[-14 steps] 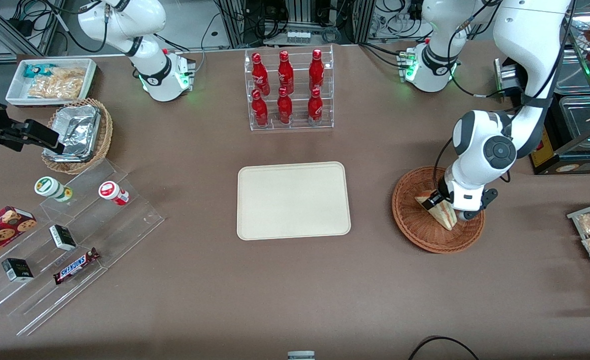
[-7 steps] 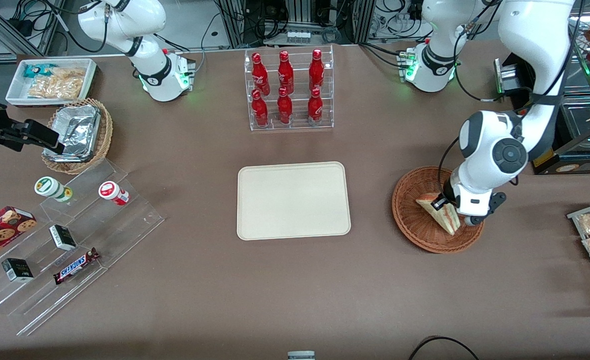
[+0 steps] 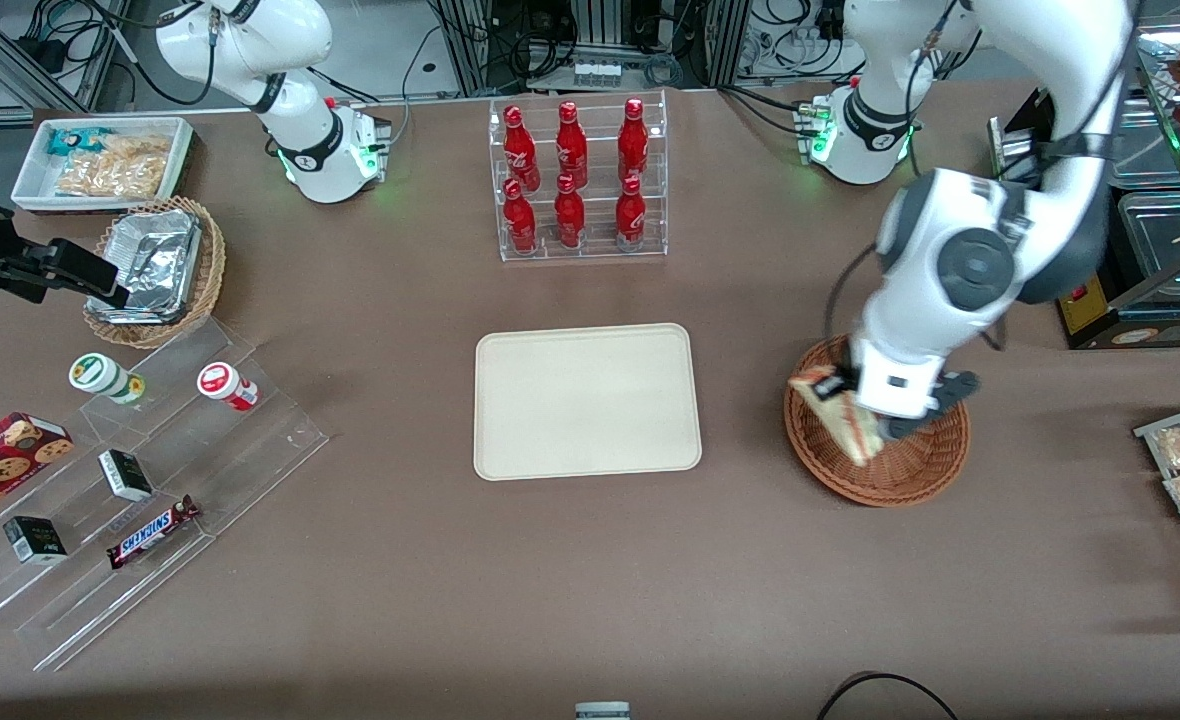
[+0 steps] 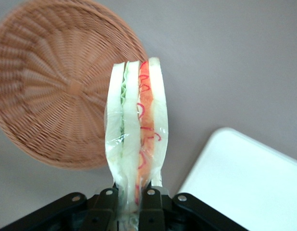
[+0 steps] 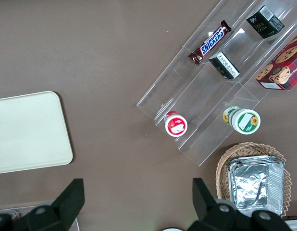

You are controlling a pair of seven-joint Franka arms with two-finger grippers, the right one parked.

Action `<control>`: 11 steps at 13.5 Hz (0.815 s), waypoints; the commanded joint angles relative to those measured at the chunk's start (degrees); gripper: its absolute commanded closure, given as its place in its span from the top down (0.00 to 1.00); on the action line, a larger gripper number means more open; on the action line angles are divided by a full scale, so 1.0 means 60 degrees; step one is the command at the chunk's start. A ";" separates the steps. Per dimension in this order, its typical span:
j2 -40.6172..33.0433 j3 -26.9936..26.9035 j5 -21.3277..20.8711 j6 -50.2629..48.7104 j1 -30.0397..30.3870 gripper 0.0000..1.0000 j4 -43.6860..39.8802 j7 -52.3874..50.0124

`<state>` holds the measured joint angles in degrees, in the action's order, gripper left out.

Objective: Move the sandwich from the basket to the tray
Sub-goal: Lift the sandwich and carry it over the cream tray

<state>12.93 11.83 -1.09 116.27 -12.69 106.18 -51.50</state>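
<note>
Claw (image 4: 130, 199) clamps sandwich (image 4: 135, 126) above basket (image 4: 57, 91); wrist view shows filling.

tool (image 3: 843, 395) — raised, shifted trayward | sandwich (image 3: 843, 418) — lifted off basket (image 3: 905, 470)

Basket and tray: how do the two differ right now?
The basket is round, reddish-brown woven wicker; the tray is a flat, smooth cream rectangle. The pincer holds the sandwich over the basket's rim, while nothing hangs over the tray. Both are empty.
</note>
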 commanded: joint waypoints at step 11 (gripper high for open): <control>0.4538 -0.0097 -0.1181 0.1567 -0.4124 0.11 -0.3487 -0.1290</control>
<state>36.96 11.87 -6.95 125.28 -35.38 89.44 -57.63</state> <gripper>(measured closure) 0.855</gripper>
